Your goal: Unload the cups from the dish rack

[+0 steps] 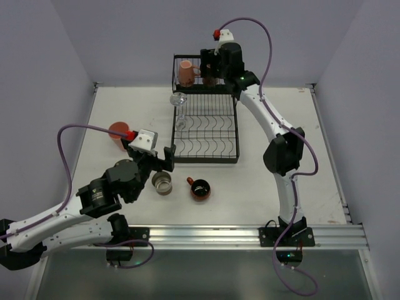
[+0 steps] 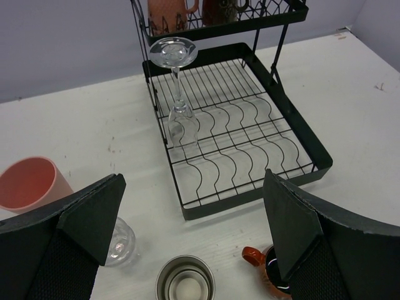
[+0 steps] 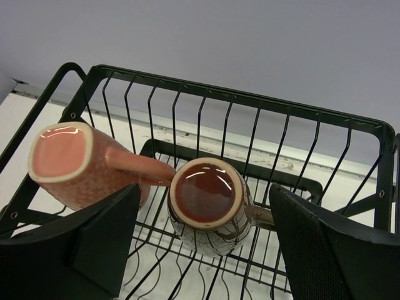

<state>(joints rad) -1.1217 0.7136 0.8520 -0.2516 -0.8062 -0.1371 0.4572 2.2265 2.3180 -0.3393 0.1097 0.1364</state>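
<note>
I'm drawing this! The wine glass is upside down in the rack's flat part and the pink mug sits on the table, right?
No: the pink mug sits in the dish rack's raised basket, as the right wrist view shows. The wine glass bit is right.

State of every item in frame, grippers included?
Pink mug: inverted, upper tier.
Brown mug: inverted, upper tier, not gripped.
Wine glass: inverted, lower tier.
Salmon tumbler: upright on table, empty.
Grey cup: upright on table.
Orange-red cup: upright on table.
Small clear glass: on table, partly hidden.
Left gripper: open, empty.
Right gripper: open, straddling brown mug.
Dish rack: three cups left inside.
</note>
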